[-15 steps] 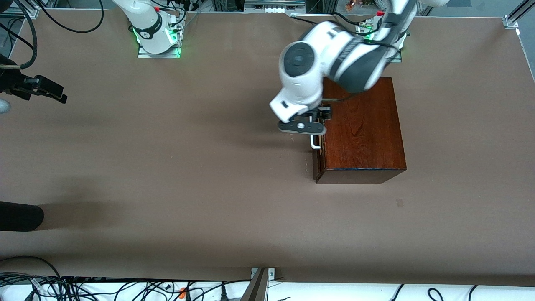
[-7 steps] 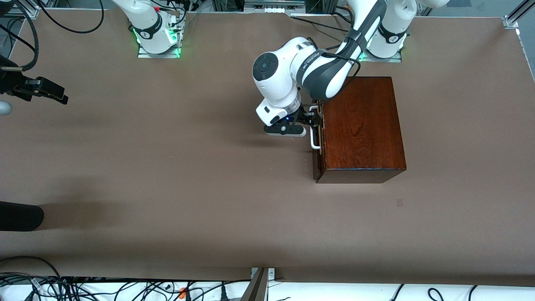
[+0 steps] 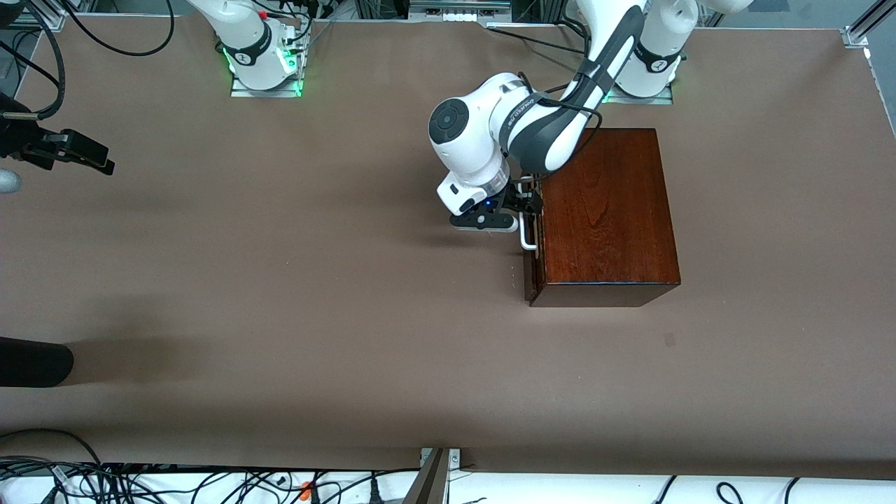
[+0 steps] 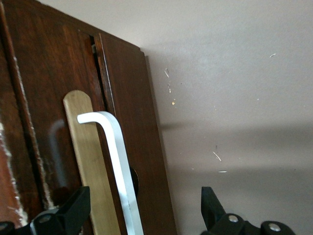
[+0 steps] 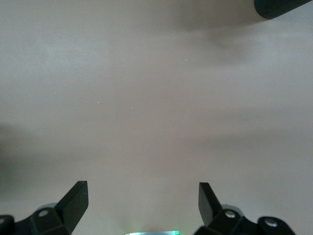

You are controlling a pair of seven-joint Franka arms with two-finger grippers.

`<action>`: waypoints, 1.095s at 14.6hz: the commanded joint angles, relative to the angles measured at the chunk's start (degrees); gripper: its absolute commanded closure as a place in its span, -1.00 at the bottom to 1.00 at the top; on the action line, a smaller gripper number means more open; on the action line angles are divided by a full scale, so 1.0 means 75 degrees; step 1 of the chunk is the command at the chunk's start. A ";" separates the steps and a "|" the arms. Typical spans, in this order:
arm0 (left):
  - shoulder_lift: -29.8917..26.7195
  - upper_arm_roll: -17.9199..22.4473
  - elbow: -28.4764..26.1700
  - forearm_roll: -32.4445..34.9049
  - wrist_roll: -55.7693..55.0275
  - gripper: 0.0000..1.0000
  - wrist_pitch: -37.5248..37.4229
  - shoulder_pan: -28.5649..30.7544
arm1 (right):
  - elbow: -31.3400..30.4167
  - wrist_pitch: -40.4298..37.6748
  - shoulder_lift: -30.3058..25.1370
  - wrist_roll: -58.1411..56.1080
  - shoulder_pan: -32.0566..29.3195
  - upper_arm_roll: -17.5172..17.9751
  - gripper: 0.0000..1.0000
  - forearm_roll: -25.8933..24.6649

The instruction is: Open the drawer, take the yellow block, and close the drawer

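Note:
The dark reddish-brown wooden box (image 3: 605, 213) stands toward the left arm's end of the table. Its drawer (image 3: 530, 269) faces the right arm's end and sits almost flush with the box. In the left wrist view the drawer (image 4: 144, 137) front carries the white handle (image 4: 116, 161). My left gripper (image 3: 526, 205) is at the handle (image 3: 527, 239), open; the left gripper (image 4: 144, 208) straddles the handle and part of the drawer front without pinching them. My right gripper (image 3: 94, 157) waits open over the table's edge at the right arm's end; the right gripper (image 5: 142, 200) holds nothing. The yellow block is hidden.
A black rounded object (image 3: 35, 362) juts in over the table edge at the right arm's end, nearer the camera; it also shows as a black rounded object (image 5: 283, 7) in the right wrist view. Cables (image 3: 210, 483) lie along the near edge. Brown table (image 3: 315, 294) spreads before the drawer.
My left arm has swung its elbow off the box and turned the wrist, bringing the gripper level with the handle and slightly closer to the drawer front. The right arm has not moved.

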 commanded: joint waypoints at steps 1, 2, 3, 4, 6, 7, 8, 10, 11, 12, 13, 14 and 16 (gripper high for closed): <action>-0.0222 0.0004 -0.0364 0.0243 -0.0255 -1.00 0.0143 -0.0052 | 0.0039 -0.0065 -0.0018 0.0015 -0.0023 -0.0004 -1.00 0.0116; -0.0210 0.0004 -0.0364 0.0243 -0.0313 -1.00 0.0155 -0.0052 | 0.0039 -0.0065 -0.0018 0.0015 -0.0023 -0.0004 -1.00 0.0116; -0.0187 0.0004 -0.0376 0.0255 -0.0360 -1.00 0.0155 -0.0064 | 0.0039 -0.0065 -0.0018 0.0015 -0.0023 -0.0004 -1.00 0.0116; -0.0152 -0.0008 -0.0376 0.0244 -0.0384 -1.00 0.0178 -0.0075 | 0.0039 -0.0065 -0.0018 0.0015 -0.0023 -0.0004 -1.00 0.0116; -0.0140 -0.0008 -0.0457 0.0243 -0.0384 -1.00 0.0435 -0.0075 | 0.0039 -0.0065 -0.0018 0.0015 -0.0023 -0.0004 -1.00 0.0115; -0.0140 -0.0008 -0.0504 0.0243 -0.0384 -1.00 0.0541 -0.0064 | 0.0039 -0.0065 -0.0018 0.0015 -0.0023 -0.0004 -1.00 0.0116; -0.0140 -0.0008 -0.0539 0.0243 -0.0384 -1.00 0.0577 -0.0075 | 0.0039 -0.0065 -0.0018 0.0015 -0.0023 -0.0004 -1.00 0.0116; -0.0186 0.0004 -0.0516 0.0243 -0.0384 -1.00 0.0565 -0.0017 | 0.0039 -0.0065 -0.0006 0.0015 -0.0023 -0.0004 -1.00 0.0115; -0.0210 0.0015 -0.0528 0.0255 -0.0395 -1.00 0.0530 -0.0017 | 0.0039 -0.0065 -0.0006 0.0015 -0.0023 -0.0004 -1.00 0.0116; -0.0210 0.0004 -0.0528 0.0255 -0.0535 -1.00 0.0518 -0.0040 | 0.0039 -0.0065 -0.0006 0.0015 -0.0034 -0.0004 -1.00 0.0116; -0.0152 0.0004 -0.0528 0.0255 -0.0780 -1.00 0.0530 -0.0087 | 0.0039 -0.0065 -0.0006 0.0015 -0.0035 -0.0016 -1.00 0.0116; -0.0105 -0.0008 -0.0540 0.0255 -0.0968 -1.00 0.0553 -0.0180 | 0.0039 -0.0065 -0.0006 0.0015 -0.0035 -0.0016 -1.00 0.0116; -0.0011 0.0004 -0.0528 0.0255 -0.1180 -1.00 0.0565 -0.0345 | 0.0039 -0.0065 -0.0006 0.0015 -0.0035 -0.0016 -1.00 0.0116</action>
